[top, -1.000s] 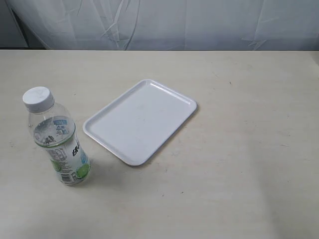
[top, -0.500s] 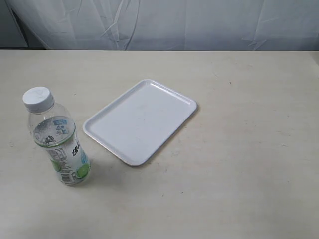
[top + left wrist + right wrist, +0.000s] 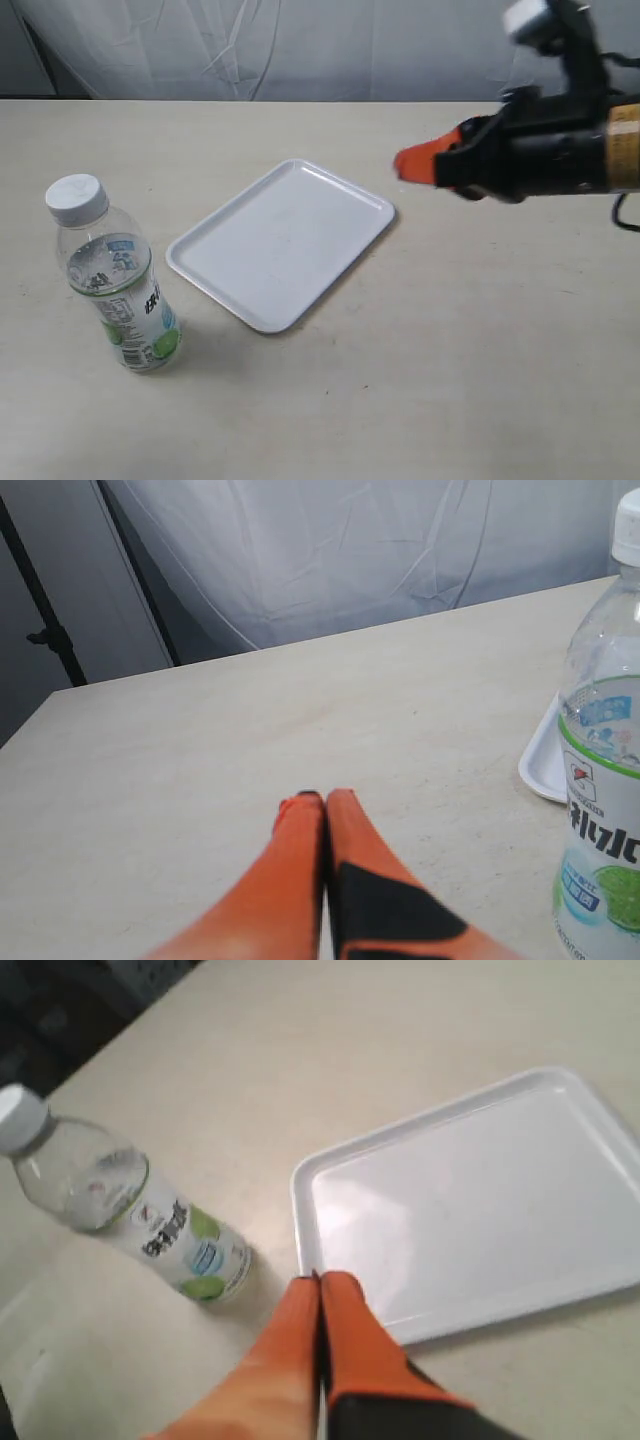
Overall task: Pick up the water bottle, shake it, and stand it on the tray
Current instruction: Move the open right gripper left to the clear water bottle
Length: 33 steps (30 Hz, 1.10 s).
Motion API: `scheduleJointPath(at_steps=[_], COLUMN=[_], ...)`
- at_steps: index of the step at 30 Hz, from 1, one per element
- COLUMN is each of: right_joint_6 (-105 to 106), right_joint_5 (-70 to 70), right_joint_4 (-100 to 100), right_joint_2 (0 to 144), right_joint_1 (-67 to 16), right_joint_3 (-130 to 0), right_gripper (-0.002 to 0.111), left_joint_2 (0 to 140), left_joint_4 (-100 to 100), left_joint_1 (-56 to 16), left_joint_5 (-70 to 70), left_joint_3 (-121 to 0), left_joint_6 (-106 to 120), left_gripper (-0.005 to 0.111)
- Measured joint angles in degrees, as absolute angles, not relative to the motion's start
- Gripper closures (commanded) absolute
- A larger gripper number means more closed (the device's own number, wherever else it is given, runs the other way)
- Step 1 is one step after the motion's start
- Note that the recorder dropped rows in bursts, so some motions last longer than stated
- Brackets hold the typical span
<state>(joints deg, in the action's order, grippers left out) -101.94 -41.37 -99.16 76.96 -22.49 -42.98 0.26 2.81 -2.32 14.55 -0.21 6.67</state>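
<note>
The water bottle (image 3: 115, 285) stands upright on the table at the left, white cap on top, lime label low on its body; it also shows as the bottle (image 3: 604, 770) and the bottle (image 3: 130, 1210). The white tray (image 3: 282, 242) lies flat and bare to its right, a small gap between them. My right gripper (image 3: 405, 163) hovers above the table just right of the tray, orange fingers pressed together and holding nothing; from the wrist the right gripper (image 3: 319, 1279) points at the tray (image 3: 470, 1200). My left gripper (image 3: 313, 799) is shut and empty, well above bare table beside the bottle.
A pale wooden table (image 3: 480, 350) spreads under everything. A white cloth backdrop (image 3: 330, 45) hangs along its far edge. A dark stand pole (image 3: 45, 610) rises beyond the table in the left wrist view.
My right arm has come into the exterior view from the right, with its shut fingers now beside the tray's far corner. The bottle and the tray have not moved.
</note>
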Motion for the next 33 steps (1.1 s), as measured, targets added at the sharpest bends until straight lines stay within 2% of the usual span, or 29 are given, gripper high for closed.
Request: scheduleJointPath(at_steps=[1,3,4,5,7,9,10,11,19,33], right_joint_6=[-101.03,-97.94,-97.16,-96.77,-96.41,-96.41,-96.3,-96.3,-96.3,-96.1], right_joint_5=[-39.92,-32.07,-28.9,-25.88,-21.75,-20.63,-20.06,-18.95,-9.73,-8.18], right_joint_4=[-99.4,-99.86,-99.96,-99.96,-99.96,-99.96,-99.96,-99.96,-98.61,-96.57], right_joint_2=[78.54,83.93,85.84,87.67,91.48,94.9,96.38,97.65,101.67,102.47], right_joint_1=[-25.15,-36.12,-40.1,-43.62,-49.21,-52.63,-54.0,-55.2,-60.01,-63.51], right_joint_3=[-43.8,-46.15,-47.11,-48.09,-50.25,-53.26,-54.66,-55.95,-59.6,-62.62], right_gripper=[0.109,0.109,0.107,0.099,0.072,0.031,0.018,0.014,0.012,0.012], left_joint_2=[0.26,0.26,0.26,0.26,0.26,0.26,0.26,0.26,0.26,0.26], left_joint_4=[2.81,2.81,2.81,2.81,2.81,2.81,2.81,2.81,2.81,2.81], left_joint_1=[-2.32,-2.32,-2.32,-2.32,-2.32,-2.32,-2.32,-2.32,-2.32,-2.32], left_joint_5=[14.55,14.55,14.55,14.55,14.55,14.55,14.55,14.55,14.55,14.55], left_joint_3=[-0.21,-0.21,-0.21,-0.21,-0.21,-0.21,-0.21,-0.21,-0.21,-0.21], left_joint_6=[6.67,6.67,6.67,6.67,6.67,6.67,6.67,6.67,6.67,6.67], left_gripper=[0.106,0.106,0.106,0.106,0.106,0.106,0.106,0.106,0.106,0.106])
